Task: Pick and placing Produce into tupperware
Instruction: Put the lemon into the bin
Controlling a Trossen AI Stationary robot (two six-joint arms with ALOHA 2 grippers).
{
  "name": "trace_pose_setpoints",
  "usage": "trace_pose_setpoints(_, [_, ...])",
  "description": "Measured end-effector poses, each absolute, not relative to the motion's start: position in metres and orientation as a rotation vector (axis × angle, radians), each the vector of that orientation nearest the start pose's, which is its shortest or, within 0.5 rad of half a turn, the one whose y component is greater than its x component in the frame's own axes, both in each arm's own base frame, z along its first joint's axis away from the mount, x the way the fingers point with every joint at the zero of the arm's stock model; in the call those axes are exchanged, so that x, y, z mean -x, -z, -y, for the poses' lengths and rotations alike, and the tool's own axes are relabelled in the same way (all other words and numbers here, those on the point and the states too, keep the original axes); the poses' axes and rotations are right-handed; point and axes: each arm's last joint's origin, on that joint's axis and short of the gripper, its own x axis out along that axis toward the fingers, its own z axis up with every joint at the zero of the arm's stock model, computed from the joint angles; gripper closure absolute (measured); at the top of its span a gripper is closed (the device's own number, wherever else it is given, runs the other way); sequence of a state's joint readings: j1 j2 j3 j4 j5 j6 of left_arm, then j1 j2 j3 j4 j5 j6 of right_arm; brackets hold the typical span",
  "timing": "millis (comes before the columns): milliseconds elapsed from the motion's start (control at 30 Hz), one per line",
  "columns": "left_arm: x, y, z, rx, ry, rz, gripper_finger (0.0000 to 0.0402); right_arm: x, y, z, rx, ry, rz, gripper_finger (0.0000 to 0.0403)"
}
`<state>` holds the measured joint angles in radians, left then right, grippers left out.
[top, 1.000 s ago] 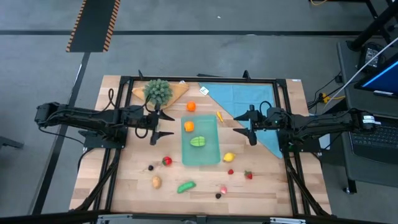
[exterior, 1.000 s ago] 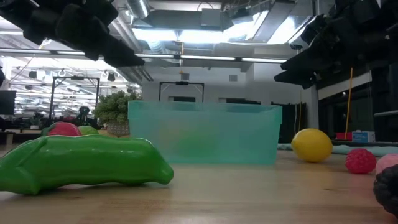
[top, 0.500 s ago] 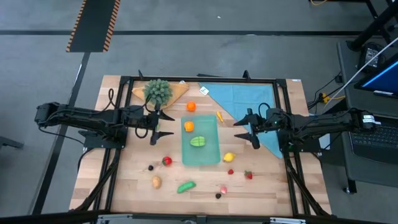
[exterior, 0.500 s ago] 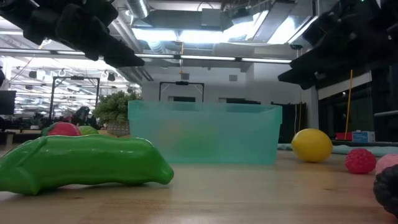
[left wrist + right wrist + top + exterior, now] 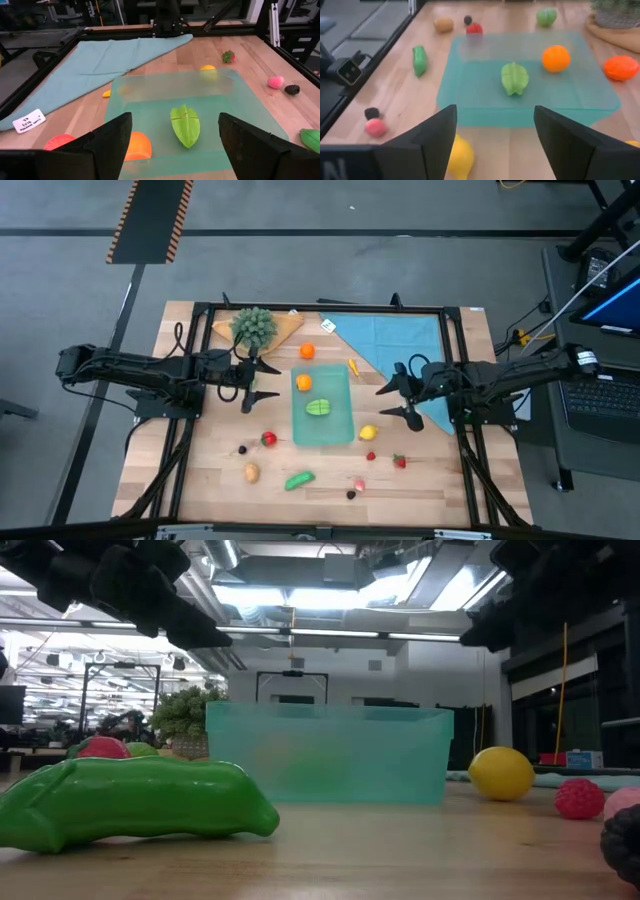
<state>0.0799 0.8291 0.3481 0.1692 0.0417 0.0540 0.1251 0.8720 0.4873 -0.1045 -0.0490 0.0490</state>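
The teal tupperware sits mid-table, holding an orange fruit and a green leafy piece. Small produce lies on the wood around it: a lemon, an orange, a red piece, a brown one, a green pod and a strawberry. My left gripper hovers open at the container's left side. My right gripper hovers open to its right, above and just far of the lemon, facing the tupperware.
A bushy green bunch stands on a tan cloth at the far left. A light-blue cloth covers the far right corner. A pink piece and dark berries lie near the front edge. A black frame rims the table.
My right gripper has moved toward the table's near edge, closer to the lemon, staying open. The left arm and all the produce have kept still.
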Motion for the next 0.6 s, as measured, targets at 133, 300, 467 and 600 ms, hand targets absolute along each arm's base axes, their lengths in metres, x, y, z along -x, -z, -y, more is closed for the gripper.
trace_pose_setpoints(133, [-0.178, -0.208, -0.013, -0.035, -0.03, -0.312, 0.0113, -0.195, -0.236, -0.038, -0.012, -0.183, -0.541, 0.0136])
trace_pose_setpoints(300, [-0.178, -0.208, -0.013, -0.034, -0.029, -0.315, 0.0113, -0.215, -0.248, -0.056, 0.027, -0.185, -0.679, 0.0136])
trace_pose_setpoints(467, [-0.178, -0.208, -0.013, -0.034, -0.03, -0.318, 0.0113, -0.232, -0.247, -0.071, 0.008, -0.176, -0.884, 0.0136])
trace_pose_setpoints(600, [-0.177, -0.206, -0.013, -0.033, -0.029, -0.337, 0.0113, -0.243, -0.239, -0.081, -0.026, -0.147, -0.996, 0.0136])
